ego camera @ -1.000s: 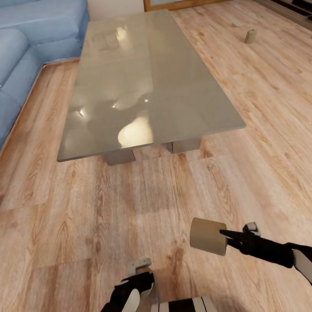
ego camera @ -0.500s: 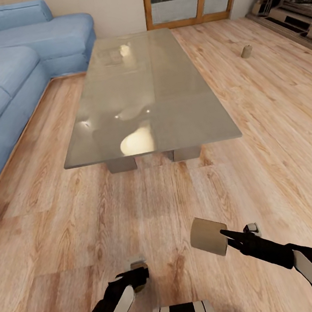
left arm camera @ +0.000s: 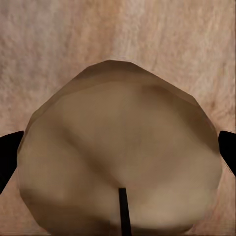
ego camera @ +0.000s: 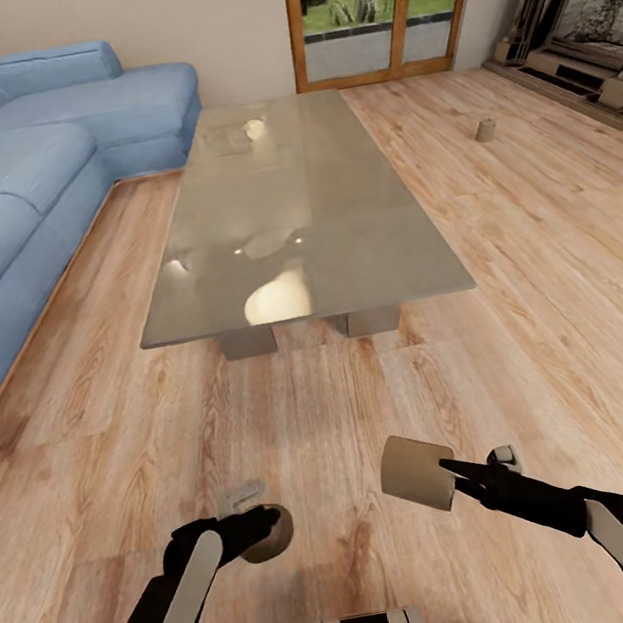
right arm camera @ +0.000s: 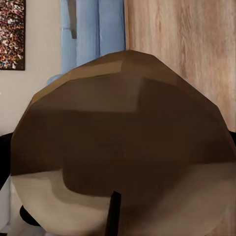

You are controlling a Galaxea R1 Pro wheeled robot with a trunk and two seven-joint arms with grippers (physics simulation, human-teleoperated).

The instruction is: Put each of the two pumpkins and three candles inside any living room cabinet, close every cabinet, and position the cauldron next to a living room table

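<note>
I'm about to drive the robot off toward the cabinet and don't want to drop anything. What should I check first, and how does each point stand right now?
1. Right claw holding a candle: ok, the candle sits at its tip, off the floor.
2. Left claw holding a candle: ok, the left wrist view shows a candle between the fingers.
3. Third candle accounted for: not ok, it stands on the floor near the fireplace.
4. Path ahead clear: not ok, the glass table stands straight ahead.
5. Sofa clearance: ok, well off to the left.
6. Cabinet open and ready: cannot tell.
</note>
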